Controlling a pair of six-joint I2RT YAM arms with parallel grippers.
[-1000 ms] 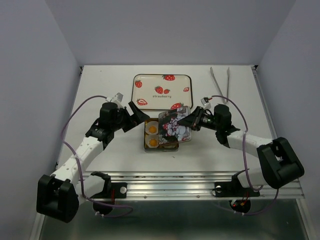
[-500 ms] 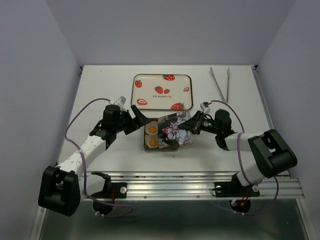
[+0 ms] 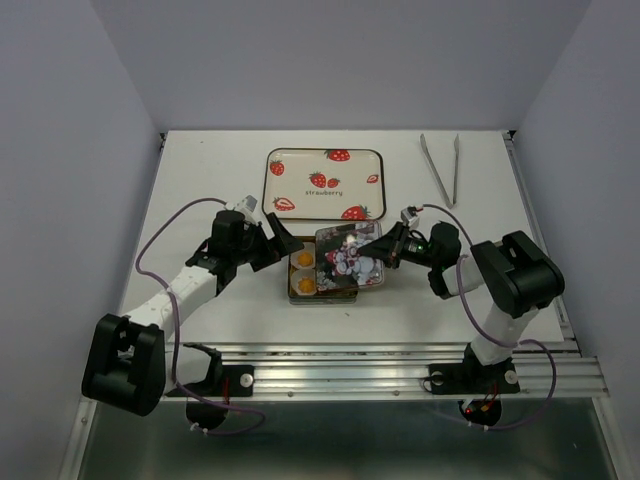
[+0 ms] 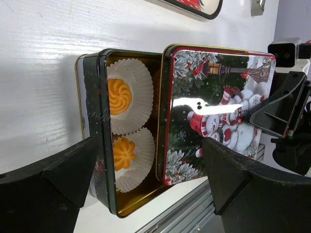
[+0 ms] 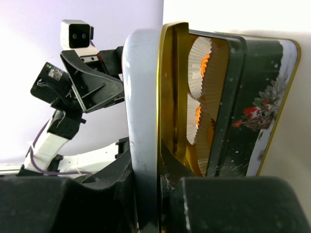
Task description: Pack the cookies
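Observation:
An open dark Christmas tin (image 3: pixel 297 296) sits at the table's middle. Two orange-yellow cookies (image 3: pixel 303 259) (image 3: pixel 304 285) lie in white paper cups in its left half, and also show in the left wrist view (image 4: pixel 119 95) (image 4: pixel 124 154). Any other cookies are hidden under the lid. My right gripper (image 3: pixel 378 246) is shut on the right edge of the snowman-printed lid (image 3: pixel 348 257), which lies tilted over the tin's right half. In the right wrist view the lid (image 5: pixel 143 121) is edge-on beside the tin (image 5: pixel 248 111). My left gripper (image 3: pixel 280 240) is open and empty at the tin's left wall (image 4: pixel 104 145).
A cream tray printed with strawberries (image 3: pixel 325 183) lies behind the tin. Metal tongs (image 3: pixel 442 168) lie at the back right. The table's front rail (image 3: pixel 400 360) runs just before the tin.
The right arm has folded in and brought the lid lower and flatter over the tin's right half. The left gripper has edged closer to the tin's left side.

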